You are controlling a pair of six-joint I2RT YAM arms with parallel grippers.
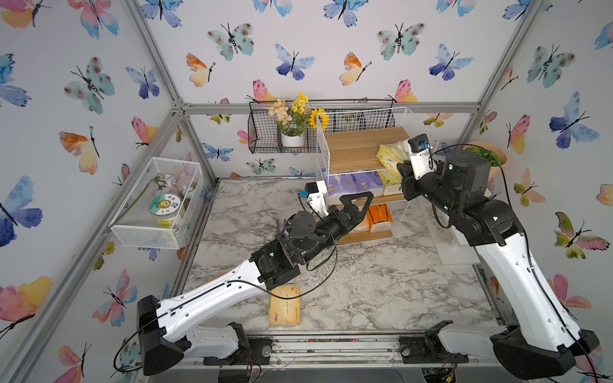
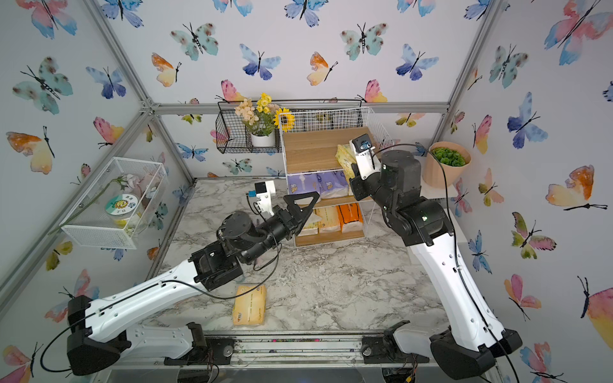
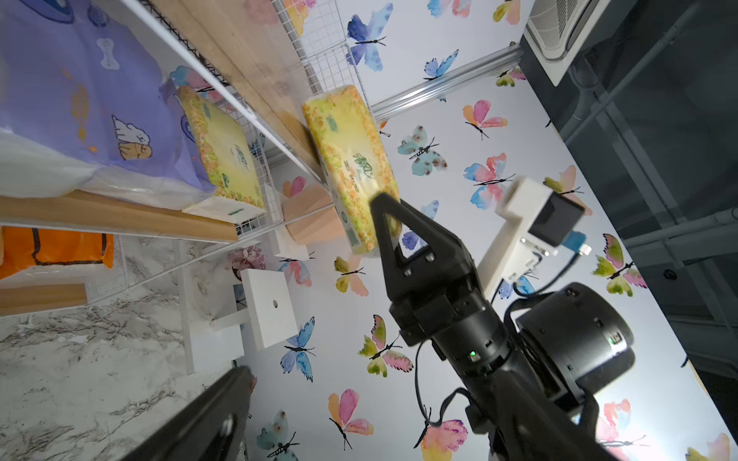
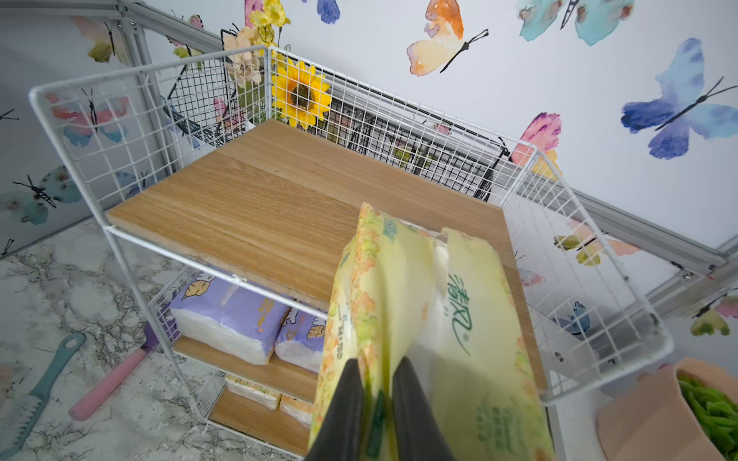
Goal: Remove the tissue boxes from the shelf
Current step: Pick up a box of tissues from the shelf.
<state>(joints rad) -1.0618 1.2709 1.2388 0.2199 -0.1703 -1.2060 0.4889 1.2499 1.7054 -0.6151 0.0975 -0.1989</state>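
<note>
A peach pack (image 1: pixel 284 305) lies on the table (image 1: pixel 381 291). The left gripper (image 1: pixel 360 207) hangs, jaws spread wide, before the lower tiers of the shelf (image 1: pixel 355 149). The right gripper (image 4: pixel 377 393) pinches a yellow-green pack (image 4: pixel 459 311), tilted at the top board's front edge.

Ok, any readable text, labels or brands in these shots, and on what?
"清风", green lettering: on the yellow-green tissue pack the right gripper holds.
Fine print on that pack, the purple packs, the peach pack on the table: too small to read.
Characters on the round lid in the white basket: blurred.
</note>
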